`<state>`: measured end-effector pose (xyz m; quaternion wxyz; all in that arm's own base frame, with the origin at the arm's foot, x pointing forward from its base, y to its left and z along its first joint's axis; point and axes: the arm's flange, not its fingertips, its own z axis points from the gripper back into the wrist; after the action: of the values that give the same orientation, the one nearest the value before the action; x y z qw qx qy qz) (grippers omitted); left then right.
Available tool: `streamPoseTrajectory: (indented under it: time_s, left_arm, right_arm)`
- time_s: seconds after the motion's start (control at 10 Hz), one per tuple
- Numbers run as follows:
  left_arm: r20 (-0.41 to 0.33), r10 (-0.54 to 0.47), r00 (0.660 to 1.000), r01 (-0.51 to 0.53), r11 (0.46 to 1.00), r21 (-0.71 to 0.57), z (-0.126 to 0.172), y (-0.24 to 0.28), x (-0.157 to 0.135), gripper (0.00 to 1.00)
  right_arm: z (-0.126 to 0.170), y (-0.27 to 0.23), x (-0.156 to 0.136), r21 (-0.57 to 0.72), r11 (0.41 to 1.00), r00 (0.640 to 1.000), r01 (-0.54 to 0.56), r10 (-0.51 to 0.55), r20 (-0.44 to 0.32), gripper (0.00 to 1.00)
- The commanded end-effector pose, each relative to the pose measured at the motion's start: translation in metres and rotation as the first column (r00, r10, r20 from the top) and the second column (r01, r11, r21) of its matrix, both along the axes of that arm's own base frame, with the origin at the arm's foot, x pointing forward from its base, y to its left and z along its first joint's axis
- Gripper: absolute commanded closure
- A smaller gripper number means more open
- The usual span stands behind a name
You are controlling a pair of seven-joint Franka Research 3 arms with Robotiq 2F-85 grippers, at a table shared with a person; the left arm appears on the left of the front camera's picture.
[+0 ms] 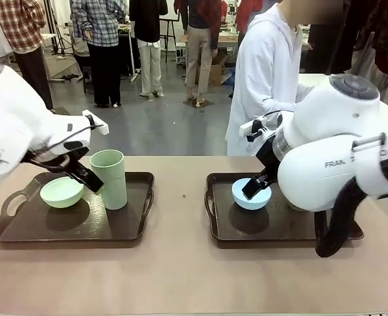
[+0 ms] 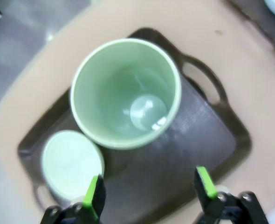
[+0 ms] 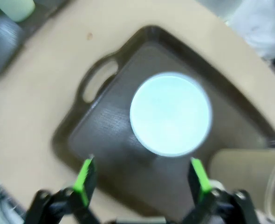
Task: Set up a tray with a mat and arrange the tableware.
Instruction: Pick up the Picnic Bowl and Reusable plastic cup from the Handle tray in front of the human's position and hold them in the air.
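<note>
- The dark brown handled tray on the left [image 1: 36,222] carries the small pale green matte bowl [image 1: 62,191]. The tall pale green handleless tumbler [image 1: 108,179] stands upright just beside it.
- The left jaws stand wide with nothing between them, well above the tray. A sideways swing lower down would likely tip the tall tumbler or shove the bowl.
- The bare tan surface [image 1: 181,270] separates the two trays, and nothing stands in the way there.
- The second dark brown handled tray [image 1: 246,236], on the right, holds the small light blue matte bowl [image 1: 251,195].
- The right jaws are spread wide and empty, close over that bowl. An off-centre pinch on its smooth rim could let it slip or skid.
- The tan-brown tumbler [image 3: 249,179] stands near the blue bowl. The bulky white right arm [image 1: 325,158] could knock it over.
- A person in a white coat [image 1: 266,72] stands at the far edge, near the right arm.
- I cannot tell whether a mat lies in either tray.
</note>
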<state>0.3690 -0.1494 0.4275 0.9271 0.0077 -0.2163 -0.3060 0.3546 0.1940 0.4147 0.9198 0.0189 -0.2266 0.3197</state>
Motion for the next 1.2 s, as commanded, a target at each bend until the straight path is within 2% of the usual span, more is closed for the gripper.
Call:
streamPoseTrajectory:
  time_s: [0.0,0.1,0.2,0.3,0.4,0.5,0.7,0.8,0.9,1.1]
  left_arm:
    - [-0.074,0.018,0.997,-0.016,1.0,0.026,0.027,0.022,-0.082,0.0]
    - [-0.128,0.011,0.992,-0.013,1.0,-0.016,0.027,0.027,-0.109,0.0]
    - [-0.168,0.025,0.985,-0.035,0.998,-0.055,0.024,0.029,-0.122,0.0]
    - [-0.202,0.094,0.975,-0.107,0.993,-0.057,0.016,0.03,-0.133,0.0]
    - [-0.209,0.211,0.955,-0.223,0.974,-0.036,0.012,0.031,-0.125,0.0]
    - [-0.172,0.016,0.985,-0.02,1.0,-0.023,0.067,0.011,-0.08,0.0]
    - [-0.172,0.016,0.985,-0.02,1.0,-0.023,0.067,0.011,-0.08,0.0]
    - [-0.195,0.059,0.979,-0.066,0.997,-0.029,0.07,0.013,-0.086,0.0]
    - [-0.228,0.086,0.97,-0.104,0.992,-0.069,0.056,0.023,-0.068,0.0]
    - [-0.291,0.037,0.956,-0.113,0.962,-0.249,0.057,0.047,-0.065,0.0]
  right_arm:
    - [-0.01,-0.042,-0.101,-0.024,0.994,0.992,0.106,-0.108,-0.066,0.0]
    - [-0.025,-0.065,-0.131,-0.023,0.981,0.972,0.191,-0.192,-0.135,0.0]
    - [-0.044,-0.081,-0.154,-0.019,0.964,0.943,0.267,-0.265,-0.203,0.0]
    - [-0.058,-0.094,-0.176,-0.019,0.941,0.912,0.337,-0.331,-0.243,0.0]
    - [-0.062,-0.099,-0.174,-0.038,0.904,0.879,0.425,-0.422,-0.219,0.0]
    - [0.037,-0.022,-0.052,-0.057,0.967,0.943,0.248,-0.254,-0.214,0.0]
    - [0.037,-0.022,-0.052,-0.057,0.967,0.943,0.248,-0.254,-0.214,0.0]
    - [0.044,-0.03,-0.06,-0.067,0.948,0.92,0.31,-0.317,-0.233,0.0]
    - [0.041,-0.046,-0.054,-0.029,0.945,0.909,0.327,-0.322,-0.265,0.0]
    - [0.04,-0.108,-0.071,0.112,0.906,0.872,0.407,-0.35,-0.342,0.0]
